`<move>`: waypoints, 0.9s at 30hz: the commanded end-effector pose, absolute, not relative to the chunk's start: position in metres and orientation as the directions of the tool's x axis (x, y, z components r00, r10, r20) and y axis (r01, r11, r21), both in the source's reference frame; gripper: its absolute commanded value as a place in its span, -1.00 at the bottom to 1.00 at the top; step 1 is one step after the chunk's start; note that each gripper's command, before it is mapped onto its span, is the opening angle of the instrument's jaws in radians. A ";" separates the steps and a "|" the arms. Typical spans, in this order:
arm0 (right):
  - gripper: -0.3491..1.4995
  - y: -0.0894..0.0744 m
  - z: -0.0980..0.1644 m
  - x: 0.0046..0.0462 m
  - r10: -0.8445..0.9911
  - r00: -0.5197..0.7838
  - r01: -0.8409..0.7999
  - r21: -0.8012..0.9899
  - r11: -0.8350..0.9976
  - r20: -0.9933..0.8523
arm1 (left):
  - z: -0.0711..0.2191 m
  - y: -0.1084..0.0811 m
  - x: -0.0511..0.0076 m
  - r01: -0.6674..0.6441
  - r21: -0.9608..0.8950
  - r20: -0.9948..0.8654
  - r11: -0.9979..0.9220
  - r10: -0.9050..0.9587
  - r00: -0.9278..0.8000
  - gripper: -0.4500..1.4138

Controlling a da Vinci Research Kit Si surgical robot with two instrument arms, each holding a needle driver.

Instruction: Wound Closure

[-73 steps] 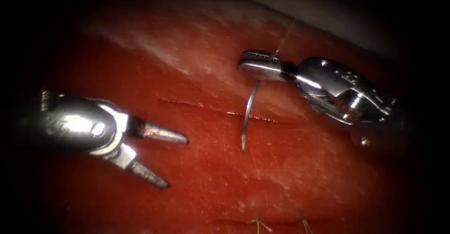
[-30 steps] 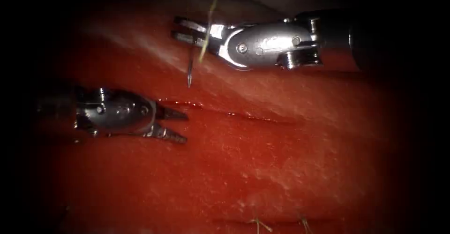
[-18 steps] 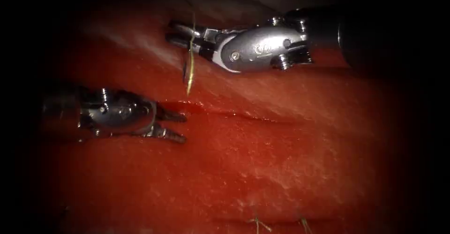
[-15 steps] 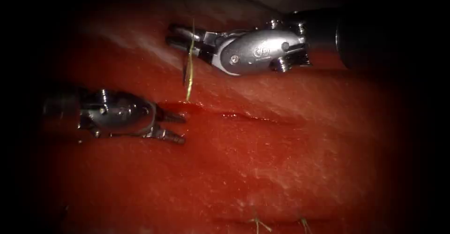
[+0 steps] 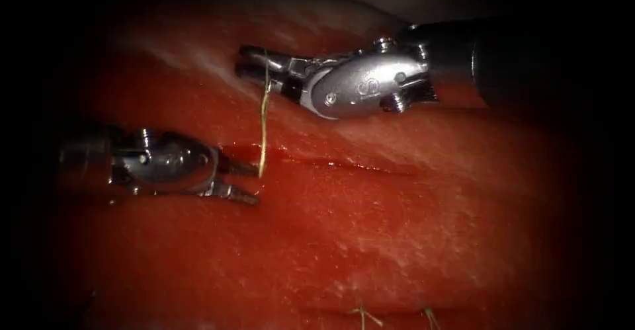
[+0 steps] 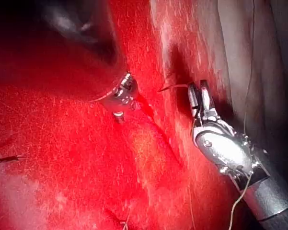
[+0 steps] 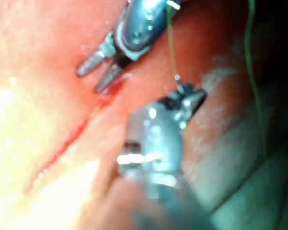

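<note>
Endoscope: right end effector [image 5: 254,65] grips needle [image 5: 263,128], tip now lower at cut [image 5: 331,163]; left end effector [image 5: 248,183] open, empty.

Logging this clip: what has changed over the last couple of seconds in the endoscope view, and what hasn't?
The right tool, shut on the needle near its rear end, carried it from mid-cut toward the cut's left end and lowered it; the tip now sits at the cut's left end, entry unclear. The left tool edged toward the cut and narrowed its open jaws. It holds nothing. The thread ends are unmoved.
</note>
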State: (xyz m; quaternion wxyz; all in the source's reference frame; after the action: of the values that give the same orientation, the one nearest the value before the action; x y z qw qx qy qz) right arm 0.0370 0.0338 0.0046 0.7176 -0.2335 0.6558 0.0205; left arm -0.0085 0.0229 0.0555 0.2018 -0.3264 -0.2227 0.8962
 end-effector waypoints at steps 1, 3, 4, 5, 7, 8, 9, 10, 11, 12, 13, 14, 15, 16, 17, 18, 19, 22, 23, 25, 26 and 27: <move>-1.00 0.034 0.005 0.0380 -0.280 0.139 -0.335 -0.311 0.890 -0.950 | 0.056 0.022 -0.0089 -0.214 -0.532 -0.496 -0.819 0.507 -0.705 -0.34; -1.00 0.033 0.005 0.0380 -0.287 0.145 -0.326 -0.319 0.890 -0.947 | 0.056 0.022 -0.0088 -0.217 -0.536 -0.493 -0.816 0.511 -0.704 -0.34; -1.00 0.033 0.006 0.0380 -0.293 0.150 -0.320 -0.327 0.889 -0.944 | 0.056 0.022 -0.0088 -0.217 -0.536 -0.493 -0.816 0.511 -0.704 -0.34; -1.00 0.032 0.006 0.0380 -0.297 0.153 -0.318 -0.331 0.889 -0.943 | 0.056 0.022 -0.0087 -0.215 -0.536 -0.494 -0.816 0.510 -0.704 -0.34; -1.00 0.032 0.006 0.0381 -0.310 0.166 -0.311 -0.348 0.885 -0.936 | 0.056 0.022 -0.0085 -0.218 -0.540 -0.491 -0.813 0.514 -0.703 -0.34; -1.00 0.031 0.007 0.0382 -0.311 0.170 -0.306 -0.350 0.885 -0.935 | 0.056 0.022 -0.0085 -0.218 -0.540 -0.491 -0.813 0.514 -0.703 -0.34; -1.00 0.031 0.007 0.0383 -0.315 0.171 -0.306 -0.354 0.884 -0.934 | 0.056 0.022 -0.0085 -0.217 -0.540 -0.491 -0.813 0.514 -0.703 -0.34; -1.00 0.030 0.007 0.0383 -0.317 0.176 -0.306 -0.358 0.882 -0.932 | 0.056 0.022 -0.0084 -0.217 -0.540 -0.491 -0.813 0.514 -0.704 -0.34; -1.00 0.030 0.007 0.0384 -0.318 0.179 -0.303 -0.360 0.882 -0.931 | 0.056 0.022 -0.0084 -0.217 -0.540 -0.491 -0.813 0.514 -0.704 -0.34; -1.00 0.029 0.008 0.0384 -0.321 0.182 -0.294 -0.363 0.884 -0.929 | 0.056 0.023 -0.0084 -0.221 -0.543 -0.488 -0.810 0.518 -0.702 -0.34; -1.00 0.029 0.008 0.0384 -0.325 0.187 -0.286 -0.368 0.885 -0.927 | 0.056 0.023 -0.0083 -0.220 -0.543 -0.488 -0.811 0.518 -0.703 -0.35; -1.00 0.028 0.008 0.0384 -0.326 0.188 -0.283 -0.369 0.885 -0.926 | 0.056 0.023 -0.0083 -0.219 -0.543 -0.488 -0.811 0.517 -0.703 -0.35; -1.00 0.028 0.008 0.0384 -0.328 0.189 -0.280 -0.371 0.886 -0.926 | 0.056 0.023 -0.0083 -0.219 -0.543 -0.488 -0.811 0.517 -0.703 -0.35; -1.00 0.028 0.008 0.0384 -0.329 0.189 -0.276 -0.371 0.887 -0.925 | 0.056 0.023 -0.0082 -0.223 -0.546 -0.485 -0.808 0.522 -0.702 -0.35; -1.00 0.028 0.008 0.0383 -0.329 0.188 -0.275 -0.371 0.887 -0.925 | 0.056 0.023 -0.0082 -0.223 -0.546 -0.485 -0.808 0.522 -0.702 -0.35; -1.00 0.028 0.008 0.0382 -0.329 0.188 -0.275 -0.371 0.887 -0.926 | 0.056 0.023 -0.0082 -0.223 -0.546 -0.485 -0.808 0.521 -0.702 -0.35; -1.00 0.028 0.008 0.0382 -0.329 0.187 -0.274 -0.371 0.887 -0.926 | 0.056 0.023 -0.0082 -0.226 -0.549 -0.482 -0.805 0.526 -0.701 -0.35; -1.00 0.027 0.008 0.0383 -0.330 0.192 -0.267 -0.372 0.889 -0.924 | 0.056 0.023 -0.0082 -0.226 -0.549 -0.482 -0.805 0.526 -0.701 -0.35; -1.00 0.027 0.008 0.0384 -0.331 0.193 -0.264 -0.373 0.889 -0.924 | 0.056 0.023 -0.0082 -0.226 -0.549 -0.482 -0.805 0.526 -0.701 -0.35; -1.00 0.027 0.009 0.0387 -0.317 0.195 -0.257 -0.360 0.897 -0.928 | 0.056 0.023 -0.0081 -0.226 -0.549 -0.482 -0.805 0.526 -0.701 -0.35; -1.00 0.027 0.009 0.0387 -0.307 0.192 -0.258 -0.350 0.900 -0.932 | 0.056 0.023 -0.0081 -0.226 -0.549 -0.482 -0.805 0.526 -0.701 -0.35; -1.00 0.027 0.009 0.0388 -0.297 0.191 -0.258 -0.339 0.905 -0.936 | 0.056 0.023 -0.0081 -0.226 -0.549 -0.482 -0.805 0.526 -0.701 -0.35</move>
State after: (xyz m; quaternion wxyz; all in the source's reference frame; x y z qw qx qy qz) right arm 0.0380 0.0264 0.0083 0.7413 -0.2152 0.6355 -0.0144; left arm -0.0076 0.0230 0.0556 0.2113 -0.3239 -0.2303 0.8930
